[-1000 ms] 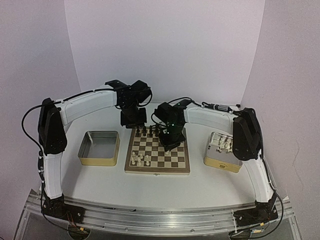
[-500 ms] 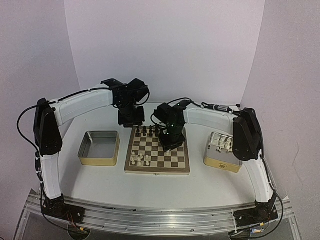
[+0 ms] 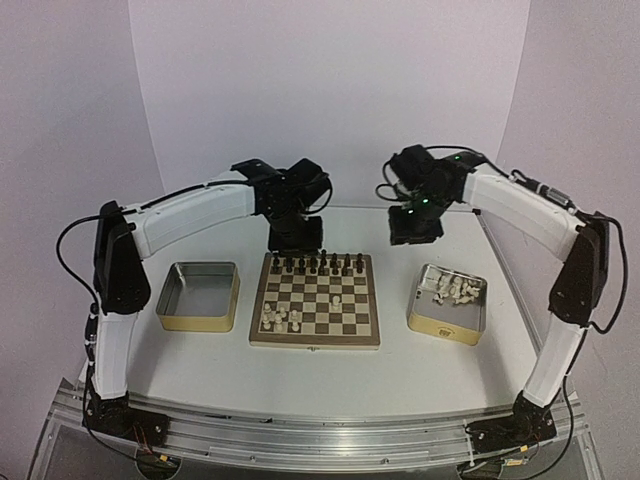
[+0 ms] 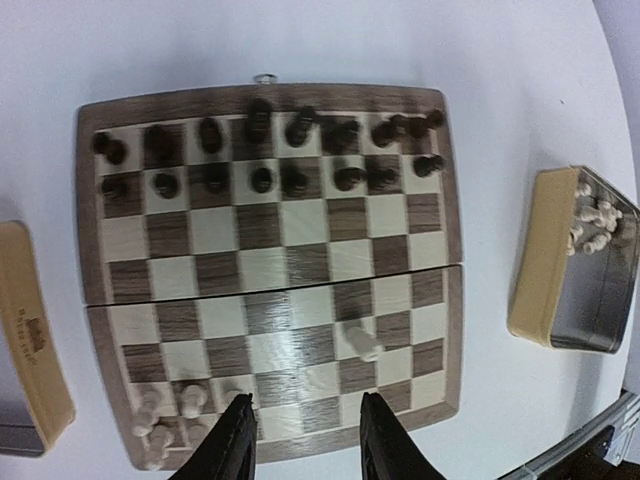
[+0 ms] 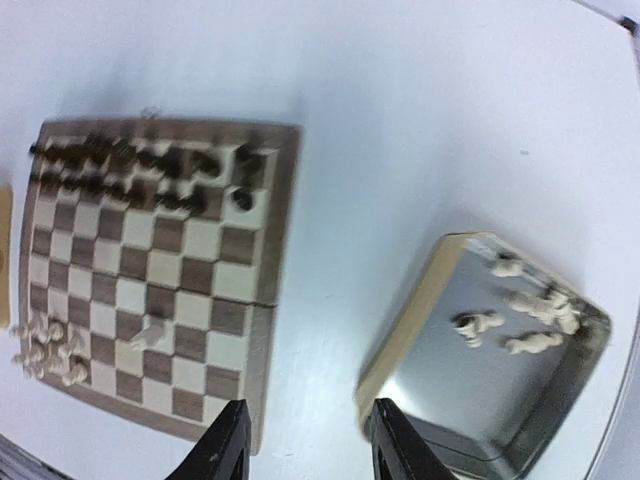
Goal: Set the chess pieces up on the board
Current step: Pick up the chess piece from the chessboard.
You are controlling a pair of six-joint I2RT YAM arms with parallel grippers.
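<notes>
Hovering: left arm (image 3: 200, 205) over board (image 3: 315, 322), right arm (image 3: 520, 205) near tin (image 3: 445, 327).

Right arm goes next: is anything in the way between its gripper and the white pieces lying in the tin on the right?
Nothing visible. The right gripper hangs open and empty, raised beside the tin, whose top is uncovered. The cream pieces lie loose on its floor, with only the tin's own wall around them.

readable text: none | tin (image 4: 35, 345) side: small dark print, too blurred to read
</notes>
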